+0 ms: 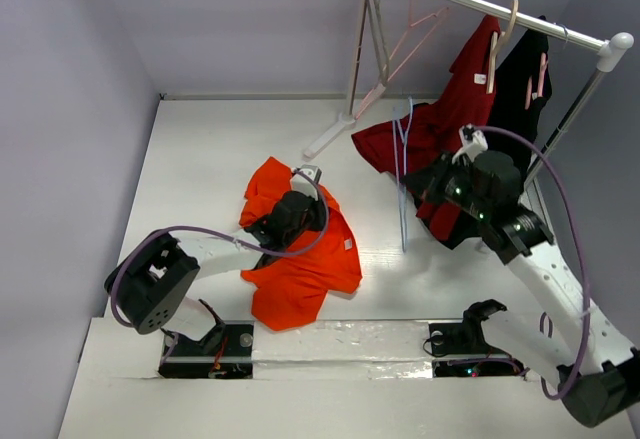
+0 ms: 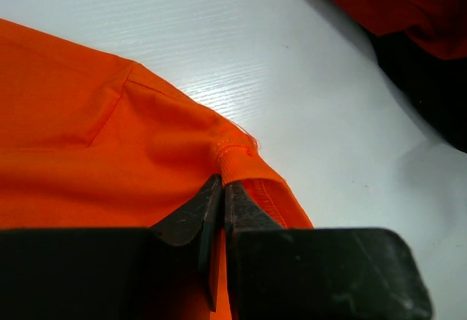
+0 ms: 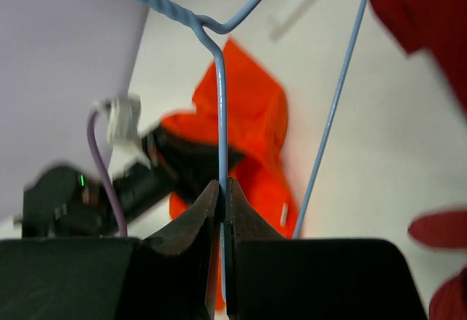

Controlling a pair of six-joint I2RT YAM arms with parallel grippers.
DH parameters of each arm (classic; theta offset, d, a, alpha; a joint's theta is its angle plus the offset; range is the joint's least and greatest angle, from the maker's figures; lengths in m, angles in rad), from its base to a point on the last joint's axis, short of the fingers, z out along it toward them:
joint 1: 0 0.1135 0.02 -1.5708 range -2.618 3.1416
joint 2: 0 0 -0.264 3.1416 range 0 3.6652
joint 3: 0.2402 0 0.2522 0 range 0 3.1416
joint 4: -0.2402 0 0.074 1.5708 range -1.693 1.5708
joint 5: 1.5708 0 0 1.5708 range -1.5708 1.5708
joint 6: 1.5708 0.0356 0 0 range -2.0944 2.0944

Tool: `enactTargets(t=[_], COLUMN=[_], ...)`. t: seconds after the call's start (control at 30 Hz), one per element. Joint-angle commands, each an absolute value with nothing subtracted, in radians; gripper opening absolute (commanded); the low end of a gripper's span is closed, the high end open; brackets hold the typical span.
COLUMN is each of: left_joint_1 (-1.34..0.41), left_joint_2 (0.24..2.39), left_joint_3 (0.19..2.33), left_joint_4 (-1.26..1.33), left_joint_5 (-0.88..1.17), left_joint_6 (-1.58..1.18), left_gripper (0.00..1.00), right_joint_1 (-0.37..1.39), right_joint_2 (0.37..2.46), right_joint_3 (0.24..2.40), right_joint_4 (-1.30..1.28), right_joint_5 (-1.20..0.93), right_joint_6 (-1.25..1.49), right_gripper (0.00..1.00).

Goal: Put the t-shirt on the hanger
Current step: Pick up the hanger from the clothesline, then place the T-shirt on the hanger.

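Observation:
The bright orange t-shirt (image 1: 300,279) lies crumpled on the white table, left of centre. My left gripper (image 1: 290,221) rests on it and is shut on a ribbed, stitched edge of the t-shirt (image 2: 87,138), pinched between the jaws of the gripper (image 2: 223,183). My right gripper (image 1: 412,187) is shut on one thin wire of the light-blue hanger (image 1: 403,199) and holds it upright to the right of the shirt. In the right wrist view the hanger (image 3: 221,116) runs up from the gripper (image 3: 222,186), with the t-shirt (image 3: 252,116) and the left arm behind it.
A white clothes rack (image 1: 480,4) stands at the back right with a pink hanger (image 1: 415,24), a beige hanger (image 1: 500,44), a dark red shirt (image 1: 450,119) and a black garment (image 1: 520,84). The dark red shirt's hem reaches the table behind the blue hanger.

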State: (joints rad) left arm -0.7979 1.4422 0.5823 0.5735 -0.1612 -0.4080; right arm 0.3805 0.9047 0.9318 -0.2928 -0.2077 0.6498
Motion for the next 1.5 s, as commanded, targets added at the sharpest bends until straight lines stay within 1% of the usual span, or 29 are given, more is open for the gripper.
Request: enactTargets(t=[0.0,0.17,0.33,0.6,0.7,0.83,0.97,1.23,1.4,1.47], left_joint_1=[-0.770,-0.770,-0.761,-0.761,-0.761,-0.761,-0.761,-0.761,-0.761,-0.761], left_joint_2=[1.410,1.422,1.440,1.529,1.536,1.514,1.483,1.427,1.405,1.402], left_joint_3=[0.604,0.604,0.646,0.773,0.801,0.793,0.770,0.729,0.707,0.704], left_joint_4=[0.597,0.601,0.586,0.557,0.534,0.528,0.519,0.525,0.529,0.531], left_joint_5=[-0.169,-0.166,-0.160,-0.189,-0.199,-0.198,-0.199,-0.182,-0.180,-0.170], left_joint_6=[-0.406,-0.423,-0.454,-0.482,-0.483,-0.498,-0.502,-0.505,-0.502,-0.511], left_gripper=[0.00,0.00,0.00,0.00,0.00,0.00,0.00,0.00,0.00,0.00], right_joint_1=[0.399,0.399,0.399,0.399,0.399,0.399,0.399,0.399,0.408,0.408], right_joint_2=[0.796,0.686,0.629,0.535,0.515,0.512,0.512,0.506,0.476,0.471], right_joint_3=[0.891,0.908,0.908,0.861,0.813,0.717,0.674,0.569,0.538,0.503], right_joint_4=[-0.431,-0.597,-0.727,-0.819,-0.798,-0.694,-0.624,-0.387,-0.335,-0.258], right_joint_5=[-0.385,-0.561,-0.727,-0.824,-0.845,-0.861,-0.827,-0.836,-0.792,-0.785], right_joint_6=[0.626,0.620,0.595,0.572,0.572,0.603,0.610,0.748,0.810,0.844], right_gripper=[0.00,0.00,0.00,0.00,0.00,0.00,0.00,0.00,0.00,0.00])
